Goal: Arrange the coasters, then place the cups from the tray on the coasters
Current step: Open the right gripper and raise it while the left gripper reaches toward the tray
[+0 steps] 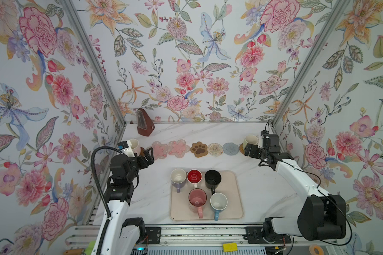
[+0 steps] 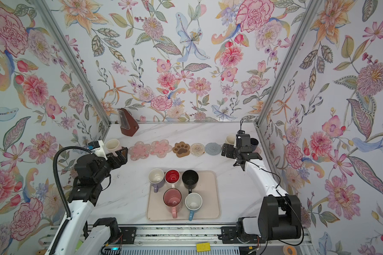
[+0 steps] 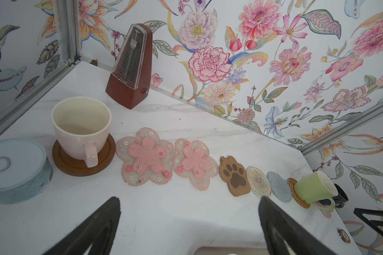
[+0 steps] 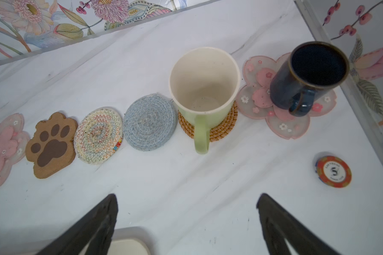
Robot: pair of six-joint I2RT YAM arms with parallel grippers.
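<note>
Right wrist view: glossy light green mug [image 4: 205,92] stood upright on the coiled tan rattan round [image 4: 224,129]; glazed navy mug [image 4: 307,77] sat on a translucent pink flower coaster [image 4: 285,125]. Right end effector [image 4: 187,196] was open, empty, clear of both. Left end effector [image 3: 190,198] likewise open, empty, near the cream-pink mug [image 3: 81,128] on its smooth brown disc [image 3: 75,169]. Five mugs [image 1: 178,176] stood on the beige rimmed tray [image 1: 232,198].

A row of coasters [image 1: 199,149] crosses the table [image 1: 263,176] behind the tray [image 1: 234,194], which holds five cups [image 1: 197,197], three behind two. One cup [image 3: 81,128] stands on the row's leftmost coaster, two more cups [image 4: 205,88] on its two rightmost; a metronome [image 1: 145,125] stands behind the left end.
</note>
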